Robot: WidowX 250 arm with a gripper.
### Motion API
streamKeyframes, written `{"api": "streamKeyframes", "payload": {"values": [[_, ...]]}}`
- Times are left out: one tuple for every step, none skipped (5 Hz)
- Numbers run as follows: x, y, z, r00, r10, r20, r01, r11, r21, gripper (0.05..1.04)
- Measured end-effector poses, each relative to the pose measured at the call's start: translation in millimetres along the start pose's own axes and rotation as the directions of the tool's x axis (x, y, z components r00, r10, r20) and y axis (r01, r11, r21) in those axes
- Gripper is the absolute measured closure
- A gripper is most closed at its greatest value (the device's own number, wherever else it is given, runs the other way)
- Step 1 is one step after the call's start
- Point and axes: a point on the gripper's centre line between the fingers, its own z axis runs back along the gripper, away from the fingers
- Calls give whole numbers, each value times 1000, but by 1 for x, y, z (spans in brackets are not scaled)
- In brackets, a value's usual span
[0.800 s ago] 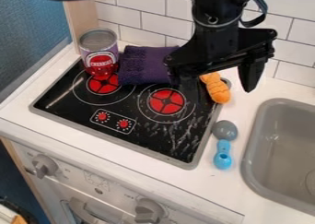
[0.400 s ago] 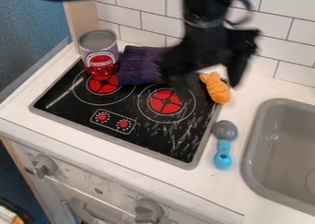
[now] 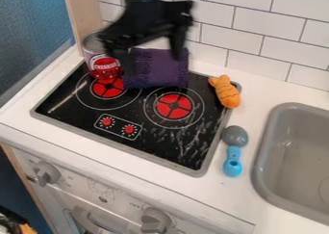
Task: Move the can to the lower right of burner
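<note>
My gripper (image 3: 151, 55) hangs open above the purple cloth, its two fingers spread wide with nothing between them. Just left of it stands the can (image 3: 101, 64), upright at the back left of the black stove top; the gripper's left side covers part of the can's upper right. The can's red label faces the front. Two red burners show on the stove: the left burner (image 3: 108, 88) lies directly in front of the can, and the right burner (image 3: 174, 106) is nearer the middle of the stove.
A folded purple cloth (image 3: 156, 69) lies on the stove's back edge beside the can. An orange toy (image 3: 225, 91) rests at the back right corner. A grey and blue spoon (image 3: 233, 151) lies between stove and grey sink (image 3: 262, 170). Tiled wall stands behind.
The gripper has moved left across the back of the stove, from above the orange toy to above the cloth near the can. The can and the other things have stayed put.
</note>
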Motion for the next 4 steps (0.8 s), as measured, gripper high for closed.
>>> {"api": "streamKeyframes", "payload": {"values": [[34, 7, -7, 999, 37, 6, -37, 999, -3, 84], [69, 14, -18, 995, 90, 39, -91, 996, 19, 84], [103, 19, -32, 985, 157, 73, -160, 986, 45, 84], [142, 36, -48, 974, 202, 101, -211, 973, 93, 84]]}}
